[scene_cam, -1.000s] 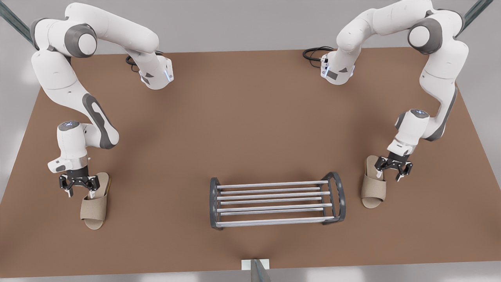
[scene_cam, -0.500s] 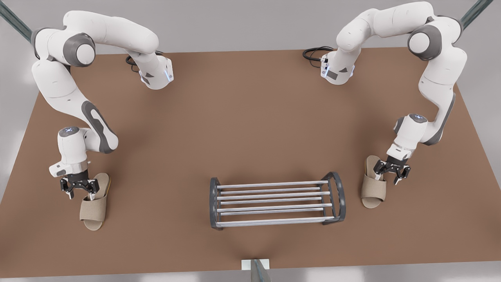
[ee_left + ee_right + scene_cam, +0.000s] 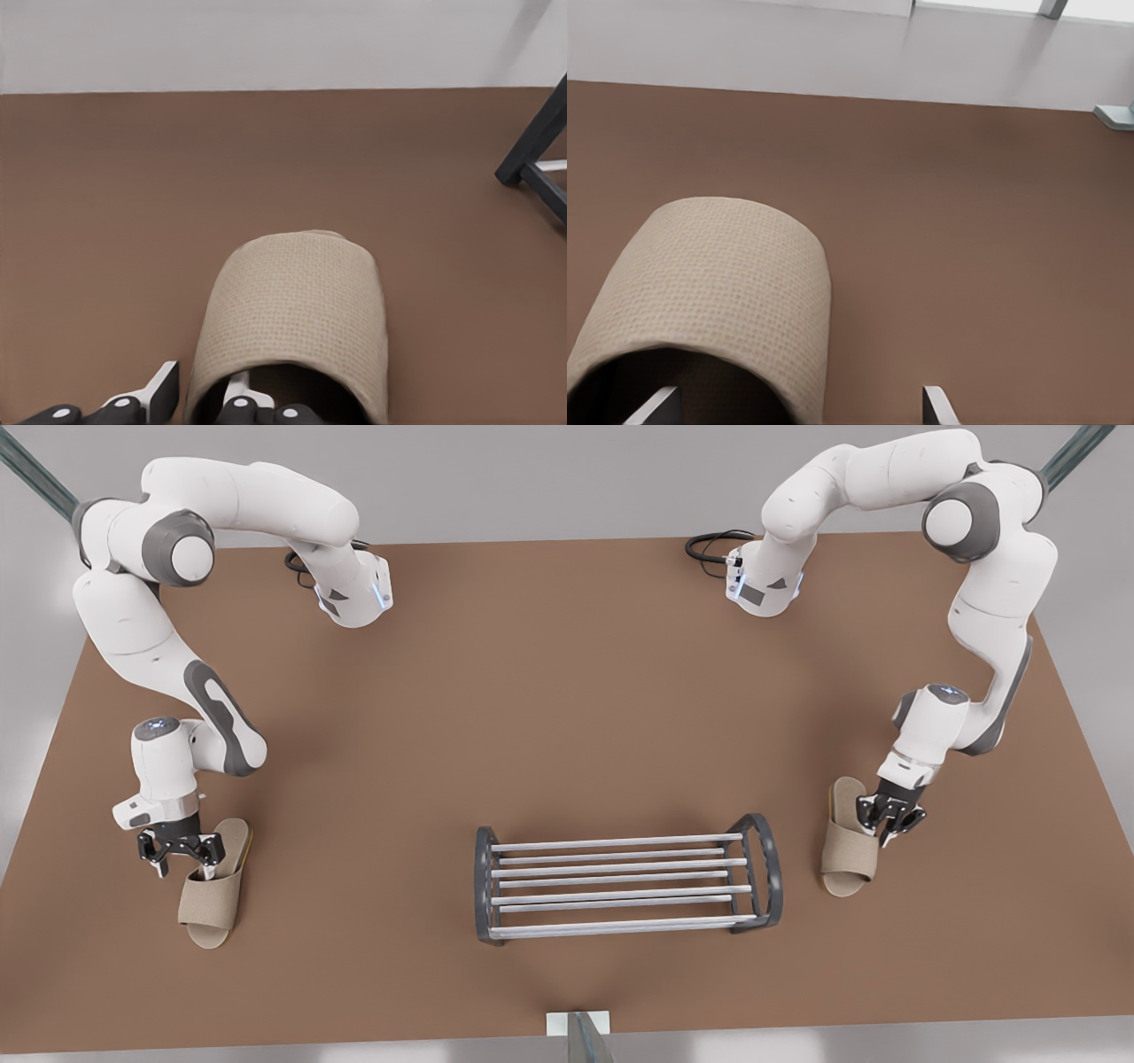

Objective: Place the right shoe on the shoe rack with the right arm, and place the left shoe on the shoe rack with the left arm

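On the front view's left, the right gripper (image 3: 177, 849) is down at the open heel end of the right shoe (image 3: 210, 899), a beige open-toed slipper lying flat on the brown worktop (image 3: 567, 717) with its toe pointing away from the arm bases. Its jaws stand wide apart and hold nothing. In the right wrist view they straddle the slipper's outer side wall, with one finger inside the dark mouth of the upper and the other finger (image 3: 935, 403) out over bare worktop, well clear of the fabric. In the middle, nearer the worktop's front edge, stands the shoe rack (image 3: 620, 886). Its silver bars run across between two dark grey arched end frames, and nothing rests on them. It is well apart from the right slipper. To the front view's right lies the left shoe (image 3: 846, 855), also flat on the worktop just beside the rack's end frame, toe pointing the same way as its pair. The left gripper (image 3: 890, 817) is at this slipper's heel end, on the side away from the rack. Its jaws are drawn in narrow on the side wall of the upper. The left wrist view shows one finger (image 3: 159, 390) just outside the fabric and the other tucked inside the opening, so the wall sits pinched between them, and the slipper's sole is on the worktop.
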You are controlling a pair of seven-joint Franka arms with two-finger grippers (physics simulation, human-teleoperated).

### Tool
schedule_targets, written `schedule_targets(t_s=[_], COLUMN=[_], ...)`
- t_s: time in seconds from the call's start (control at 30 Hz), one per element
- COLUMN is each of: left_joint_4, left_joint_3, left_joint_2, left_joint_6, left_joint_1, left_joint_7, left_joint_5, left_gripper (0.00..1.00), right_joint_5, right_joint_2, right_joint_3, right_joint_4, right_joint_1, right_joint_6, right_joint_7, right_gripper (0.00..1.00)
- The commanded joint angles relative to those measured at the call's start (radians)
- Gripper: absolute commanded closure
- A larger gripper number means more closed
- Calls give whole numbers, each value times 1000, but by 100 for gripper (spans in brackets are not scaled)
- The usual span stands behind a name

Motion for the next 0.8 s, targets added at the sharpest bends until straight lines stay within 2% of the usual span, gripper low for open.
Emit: schedule_targets(t_s=[0.0, 0.23, 0.47, 0.73, 0.77], left_joint_4=[0, 4, 13, 81, 101], left_joint_3=[-1, -1, -20, -241, -297], left_joint_2=[-2, -9, -57, -152, -155], left_joint_6=[-1, -1, -33, -324, -381], left_joint_1=[1, 3, -2, 20, 32], left_joint_7=[-8, -8, -51, -284, -304], left_joint_5=[-2, -42, -57, -65, -65], left_gripper=[62, 77, 78, 78, 78], right_joint_5=[-4, -5, 1, 7, 7], right_joint_2=[1, 21, 31, 38, 38], right_joint_3=[0, -2, 0, 3, 3], right_joint_4=[4, 31, 31, 31, 31], right_joint_1=[1, 1, 11, 19, 19], right_joint_6=[-1, -1, -1, -1, -1], right_joint_7=[-4, -4, -2, -1, -1], right_gripper=[0, 0, 0, 0, 0])
